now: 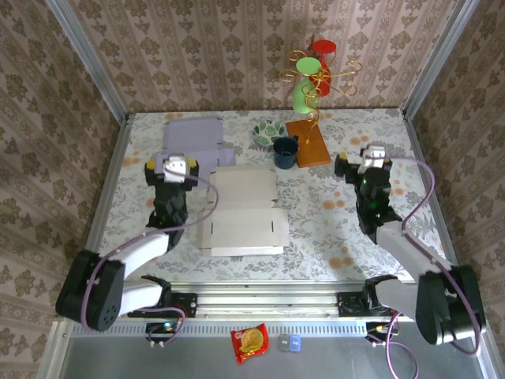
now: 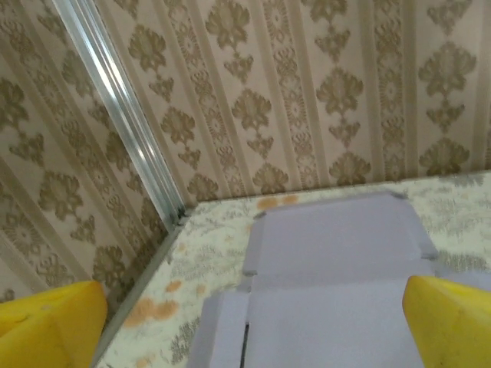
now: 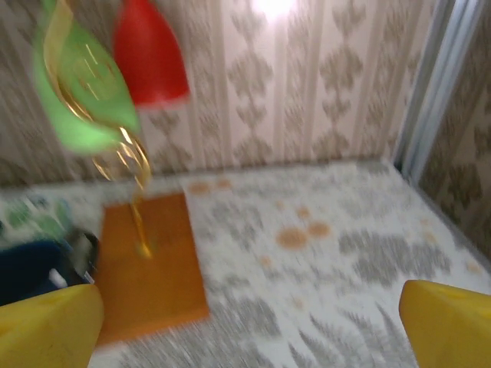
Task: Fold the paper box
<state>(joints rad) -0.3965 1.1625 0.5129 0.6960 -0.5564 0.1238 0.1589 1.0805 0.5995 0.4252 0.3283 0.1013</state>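
A flat, unfolded beige paper box lies at the middle of the table, flaps spread. A second flat blank, lavender, lies at the back left. My left gripper hovers over the lavender blank, just left of the beige one, and is open. In the left wrist view its yellow fingers stand wide apart over the lavender blank. My right gripper is open over bare table to the right. Its yellow fingertips hold nothing.
A gold wire stand carries a green and a red cup on an orange base at the back. A dark blue cup and a green patterned bowl sit beside it. Papered walls enclose the table.
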